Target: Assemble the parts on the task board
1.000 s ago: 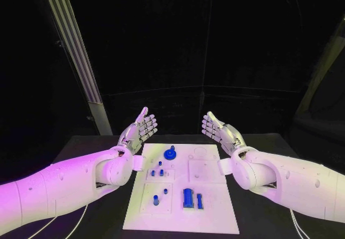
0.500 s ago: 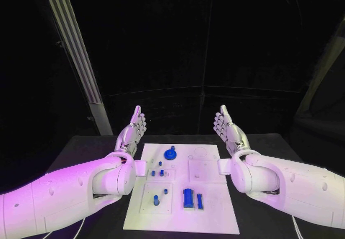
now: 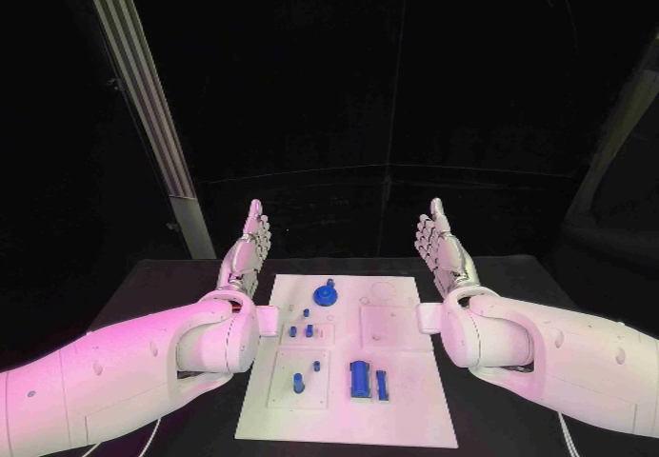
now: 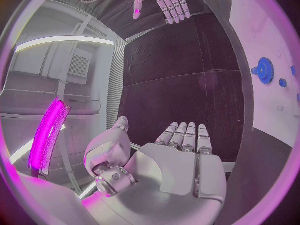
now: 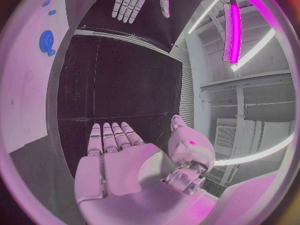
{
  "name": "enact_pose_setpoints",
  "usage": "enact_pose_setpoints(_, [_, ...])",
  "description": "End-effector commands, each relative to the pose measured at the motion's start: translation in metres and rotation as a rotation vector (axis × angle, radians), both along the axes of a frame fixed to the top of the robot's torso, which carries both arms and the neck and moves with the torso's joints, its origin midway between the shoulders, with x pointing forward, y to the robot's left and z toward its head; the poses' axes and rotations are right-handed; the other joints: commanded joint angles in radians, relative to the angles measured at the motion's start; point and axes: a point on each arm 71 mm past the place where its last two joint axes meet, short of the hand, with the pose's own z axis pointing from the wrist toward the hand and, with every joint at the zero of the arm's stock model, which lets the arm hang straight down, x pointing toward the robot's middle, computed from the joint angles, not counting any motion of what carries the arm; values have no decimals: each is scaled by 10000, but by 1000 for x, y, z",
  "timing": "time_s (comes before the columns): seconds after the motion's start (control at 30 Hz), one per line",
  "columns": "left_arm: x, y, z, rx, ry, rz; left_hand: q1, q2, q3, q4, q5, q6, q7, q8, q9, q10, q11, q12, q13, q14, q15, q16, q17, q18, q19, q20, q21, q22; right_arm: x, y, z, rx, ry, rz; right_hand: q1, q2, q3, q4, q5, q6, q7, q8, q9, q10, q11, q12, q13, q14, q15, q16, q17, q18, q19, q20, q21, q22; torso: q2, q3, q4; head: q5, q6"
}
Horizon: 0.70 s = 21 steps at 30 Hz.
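The white task board (image 3: 412, 409) lies in the middle of the black table. On it I see a blue gear (image 3: 326, 294) at the far end, small blue pegs (image 3: 300, 330) left of centre, and a blue block (image 3: 360, 378) with a slim piece (image 3: 382, 384) beside it near the front. My left hand (image 3: 248, 249) is raised edge-on beyond the board's far left corner, fingers straight, holding nothing. My right hand (image 3: 441, 248) mirrors it past the far right corner, also flat and holding nothing. The left wrist view shows my left hand (image 4: 169, 165) flat and the gear (image 4: 265, 70).
The black table (image 3: 165, 281) extends on both sides of the board. A pale upright post (image 3: 151, 124) stands behind the table at the left. Dark curtains close off the back.
Both hands have turned from palms facing inward-up to edge-on and upright, and have moved slightly apart. The board and parts have not moved.
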Motion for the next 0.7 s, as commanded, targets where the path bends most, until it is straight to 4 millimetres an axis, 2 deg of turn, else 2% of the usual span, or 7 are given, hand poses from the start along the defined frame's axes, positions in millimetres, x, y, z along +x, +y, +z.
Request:
enact_pose_setpoints(0.03, [0,0,3,159,-222,43,-498,29,-71,-13,-38,-333,-13,-45,-16,-328,0,-37,-16,-316,0,-68,-10,-65,-620,-13,-46,-17,0,0,3,-25,-179,-77,-551,-11,64,-2,-64,-361,-11,-40,-12,-445,-3,-37,-17,-439,12,-47,-13,-66,-345,-4,-67,-34,0,0,0,-1,0])
enact_pose_setpoints(0.07, [0,0,3,159,-222,43,-529,29,-71,-13,-38,-1066,-13,-45,-16,-1052,0,-37,-16,-1036,0,-68,-10,-65,-620,-13,-46,-17,0,0,3,-25,-179,-77,-601,-11,64,-2,-64,-382,-11,-40,-12,-455,-3,-37,-17,-468,12,-47,-13,-66,-388,-4,-67,-34,0,0,0,-1,0])
enact_pose_setpoints(0.1, [0,0,3,159,-222,43,-561,29,-71,-13,-38,-1066,-13,-45,-16,-1052,0,-37,-16,-1036,0,-68,-10,-65,-620,-13,-46,-17,0,0,3,-25,-179,-77,-804,-11,64,-2,-64,-1130,-11,-40,-12,-1292,-3,-37,-17,-1305,12,-47,-13,-66,-1122,-4,-67,-34,0,0,0,-1,0])
enact_pose_setpoints(0.17, [0,0,3,159,-222,43,-628,29,-71,-13,-38,-1066,-13,-45,-16,-1052,0,-37,-16,-1036,0,-68,-10,-65,-620,-13,-46,-17,0,0,3,-25,-179,-77,-1744,-11,64,-2,-64,-1130,-11,-40,-12,-1292,-3,-37,-17,-1305,12,-47,-13,-66,-1122,-4,-67,-34,0,0,0,-1,0])
enact_pose_setpoints(0.27, [0,0,3,159,-222,43,-733,29,-71,-13,-38,-1066,-13,-45,-16,-1052,0,-37,-16,-1036,0,-68,-10,-65,-620,-13,-46,-17,0,0,3,-25,-179,-77,-1744,-11,64,-2,-64,-1130,-11,-40,-12,-1292,-3,-37,-17,-1305,12,-47,-13,-66,-1122,-4,-67,-34,0,0,0,-1,0])
enact_pose_setpoints(0.3, [0,0,3,159,-222,43,-1524,29,-71,-13,-38,-1066,-13,-45,-16,-1052,0,-37,-16,-1036,0,-68,-10,-65,-620,-13,-46,-17,0,0,3,-25,-179,-77,-1744,-11,64,-2,-64,-1130,-11,-40,-12,-1292,-3,-37,-17,-1305,12,-47,-13,-66,-1122,-4,-67,-34,0,0,0,-1,0])
enact_pose_setpoints(0.7, [0,0,3,159,-222,43,-1524,29,-71,-13,-38,-1066,-13,-45,-16,-1052,0,-37,-16,-1036,0,-68,-10,-65,-620,-13,-46,-17,0,0,3,-25,-179,-77,-1744,-11,64,-2,-64,-1130,-11,-40,-12,-1292,-3,-37,-17,-1305,12,-47,-13,-66,-1122,-4,-67,-34,0,0,0,-1,0])
